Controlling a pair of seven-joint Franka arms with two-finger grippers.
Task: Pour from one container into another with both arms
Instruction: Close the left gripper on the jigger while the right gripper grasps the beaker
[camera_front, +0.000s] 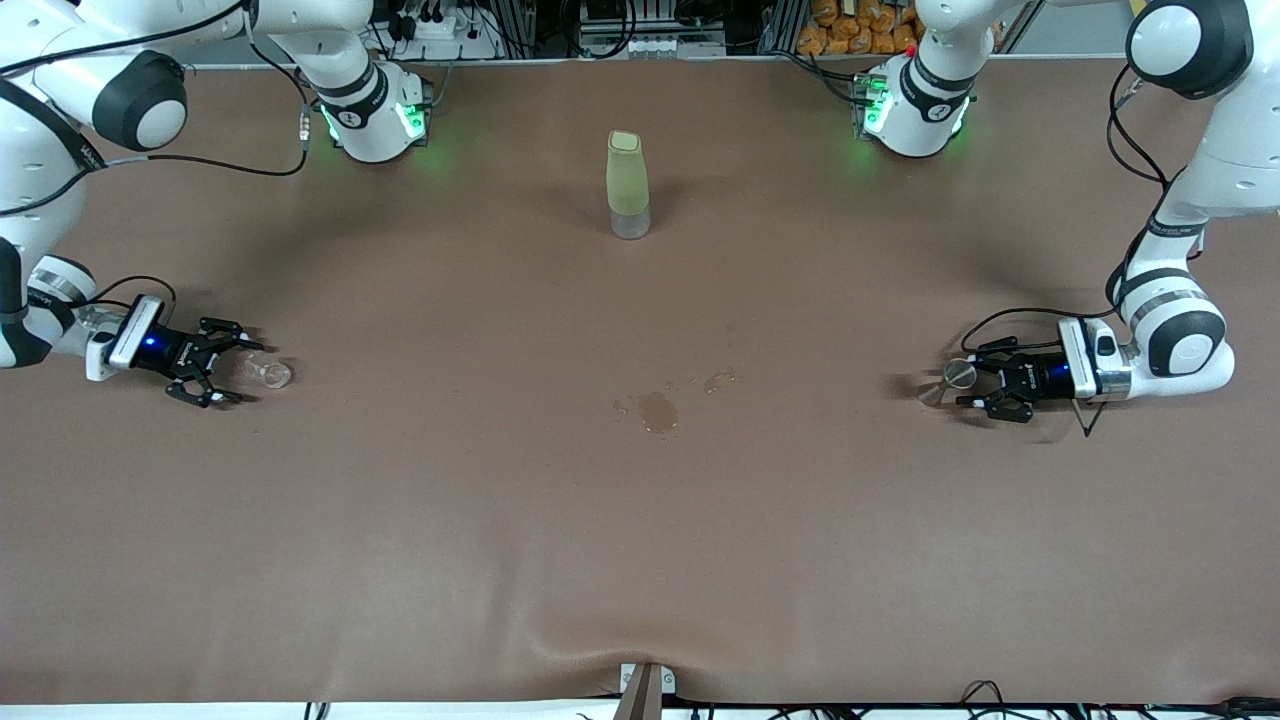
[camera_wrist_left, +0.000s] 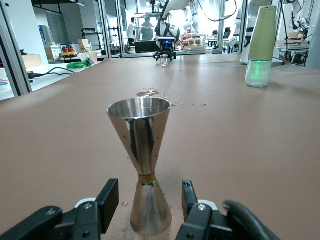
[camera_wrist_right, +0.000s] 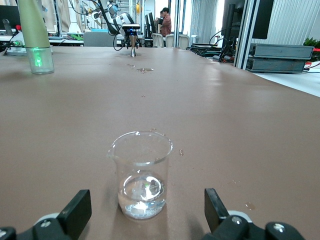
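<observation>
My left gripper (camera_front: 968, 388): low at the table (camera_front: 640, 520), at the left arm's end. Fingers (camera_wrist_left: 107, 199) stand just short of the steel jigger (camera_wrist_left: 142, 160), which is in line with the gap between them; I see no contact, so I list it as open, nothing gripped.

Steel jigger: upright on the table, just ahead of my left gripper's fingertips, wide mouth up, droplets on its cone.

My right gripper (camera_front: 225, 365): low at the table, at the right arm's end. Fingers (camera_wrist_right: 75, 212) spread wide, well clear of the glass cup (camera_wrist_right: 141, 172) on both sides; open, holding nothing.

Glass cup: upright on the table, just ahead of my right gripper's fingertips, centred in line with the gap, a little clear liquid at its bottom.

Pale-green bottle (camera_front: 628, 185): upright mid-table, well apart from both grippers, near the bases' edge.

Wet patch (camera_front: 658, 410): on the table roughly midway between the two grippers, with smaller splashes beside it.
</observation>
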